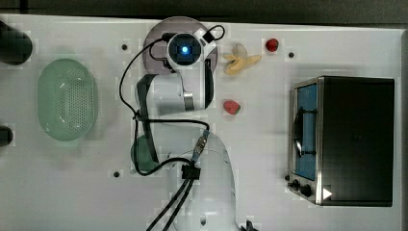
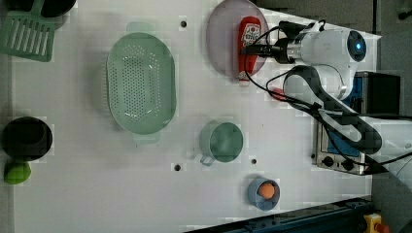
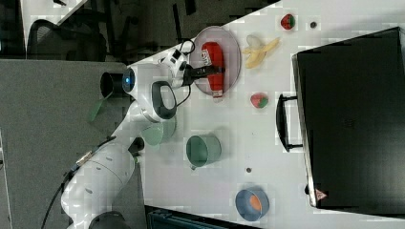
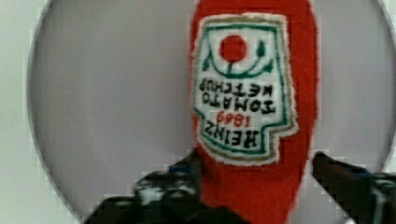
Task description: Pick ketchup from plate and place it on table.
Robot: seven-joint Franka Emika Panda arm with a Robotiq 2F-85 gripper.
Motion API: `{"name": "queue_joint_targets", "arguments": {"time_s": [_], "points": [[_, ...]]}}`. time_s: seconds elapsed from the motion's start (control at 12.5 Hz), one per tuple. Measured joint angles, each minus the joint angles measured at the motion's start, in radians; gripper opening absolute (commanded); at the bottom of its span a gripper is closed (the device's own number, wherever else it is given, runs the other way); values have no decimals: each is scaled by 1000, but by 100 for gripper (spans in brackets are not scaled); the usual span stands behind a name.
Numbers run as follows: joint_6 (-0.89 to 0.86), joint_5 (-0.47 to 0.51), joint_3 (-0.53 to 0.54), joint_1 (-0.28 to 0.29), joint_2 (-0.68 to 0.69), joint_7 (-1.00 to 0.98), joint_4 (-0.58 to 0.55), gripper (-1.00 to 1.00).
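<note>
The ketchup (image 2: 249, 43) is a slim red bottle with a white label, lying flat on the pale mauve plate (image 2: 221, 43) at the white table's (image 1: 72, 192) far edge in the top view. In the wrist view the ketchup (image 4: 252, 93) lies across the plate (image 4: 116, 93), label up. My gripper (image 4: 254, 182) is open and straddles the bottle's lower body: one finger touches its side, the other stands a sliver off. The right view shows the gripper (image 3: 215, 70) low over the ketchup (image 3: 213, 55). From above, the wrist (image 1: 185, 50) covers the bottle.
A peeled banana (image 1: 240, 60), a small red fruit (image 1: 272, 44) and a strawberry piece (image 1: 231, 107) lie beside the plate. A green basket (image 1: 67, 106) sits at the top view's left, a black oven (image 1: 351, 139) at its right. A green cup (image 2: 221, 141) and a blue bowl (image 2: 263, 191) stand nearer the base.
</note>
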Motion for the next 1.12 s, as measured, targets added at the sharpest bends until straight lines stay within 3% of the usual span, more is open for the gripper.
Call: {"name": "queue_joint_targets", "arguments": {"time_s": [0.56, 1.12], "points": [[-7, 36, 4, -7, -10, 0, 16, 20], [-349, 151, -2, -12, -303, 0, -13, 20]]}}
